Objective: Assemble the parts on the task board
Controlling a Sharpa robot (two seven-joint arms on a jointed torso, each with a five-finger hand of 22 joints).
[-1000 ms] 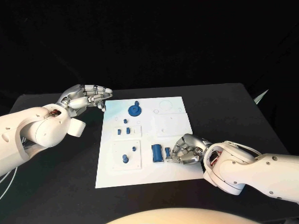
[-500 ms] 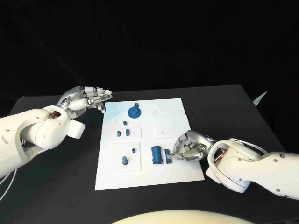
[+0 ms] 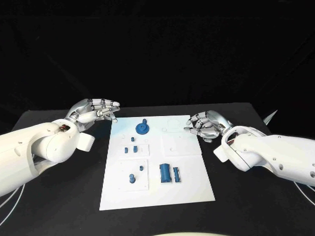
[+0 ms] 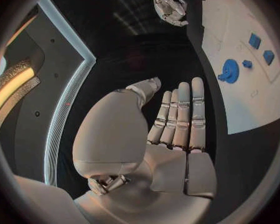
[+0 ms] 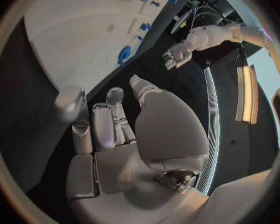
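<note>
The white task board [image 3: 184, 189] lies mid-table. On it a blue gear-like part [image 3: 142, 129] sits at the far end, small blue pieces [image 3: 134, 148] lie below it, and a blue block [image 3: 165, 173] with a slim blue piece [image 3: 176, 173] lies nearer. My left hand [image 3: 97, 110] hovers off the board's far left corner, fingers straight and holding nothing [image 4: 177, 119]. My right hand [image 3: 205, 124] hovers at the board's far right edge, fingers loosely bent, nothing in it [image 5: 109, 129]. The gear [image 4: 229, 70] also shows in the left wrist view.
The black table [image 3: 51, 196] runs wide on both sides of the board. Two more blue parts [image 3: 135, 174] stand in the near left panel. The right wrist view also catches the left hand [image 5: 176, 55] across the board [image 5: 71, 30].
My right hand has left the blue block and slim piece and moved to the board's far right edge. The left hand has barely moved. The camera view has shifted.
</note>
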